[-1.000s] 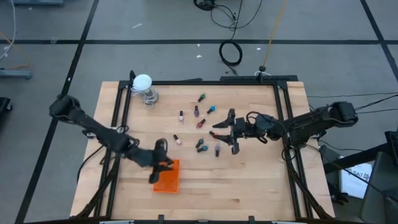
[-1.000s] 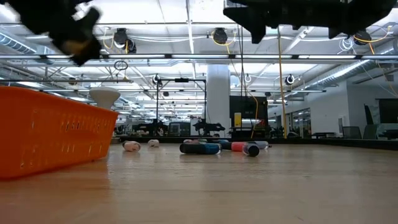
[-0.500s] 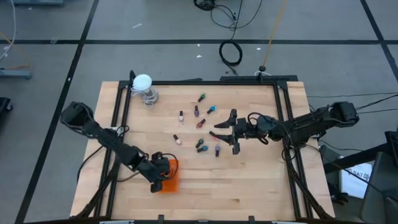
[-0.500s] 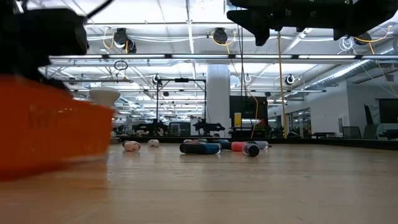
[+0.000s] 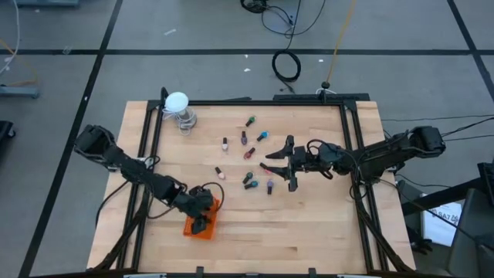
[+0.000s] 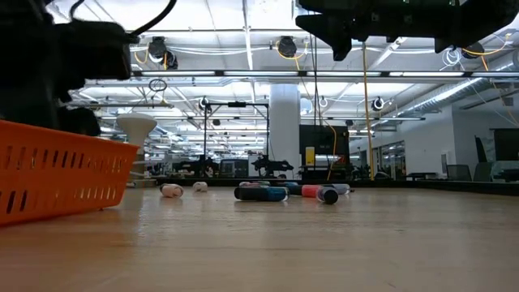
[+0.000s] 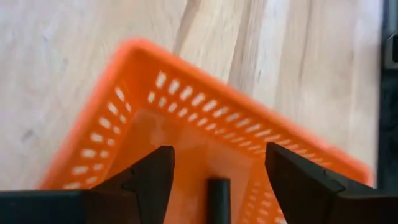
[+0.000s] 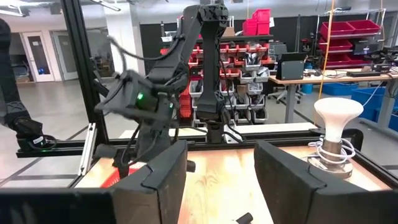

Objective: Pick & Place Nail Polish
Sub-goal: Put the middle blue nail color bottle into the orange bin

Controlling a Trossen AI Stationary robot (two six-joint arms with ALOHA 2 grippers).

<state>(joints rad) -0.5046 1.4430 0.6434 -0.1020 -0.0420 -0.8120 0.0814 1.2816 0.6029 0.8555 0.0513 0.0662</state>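
Several nail polish bottles (image 5: pixel 248 153) lie scattered on the wooden table's middle; the low view shows them on their sides (image 6: pixel 261 193). The orange tray (image 5: pixel 193 229) sits askew near the front left. My left gripper (image 5: pixel 202 220) is down in the tray, open (image 7: pixel 217 155). A dark-capped bottle (image 7: pixel 218 198) shows between its fingers against the tray's floor. My right gripper (image 5: pixel 276 164) hovers open above the table, right of the bottles, with nothing between its fingers (image 8: pixel 221 162). My left gripper stands open over the tray's floor (image 7: pixel 186 143), pointing down from above. I cannot tell whether its fingers touch the tray or the dark-capped bottle between them.
A white ball on a silver metal stand (image 5: pixel 177 103) is at the far left corner of the table. Black frame rails (image 5: pixel 351 139) run along the table's left, right and far sides. Bare wood lies along the near edge, right of the tray.
My left gripper has gone toward the table's near edge and down into the orange tray. The tray has slid a little toward the near left and turned, so it now sits askew. My right gripper has kept still.
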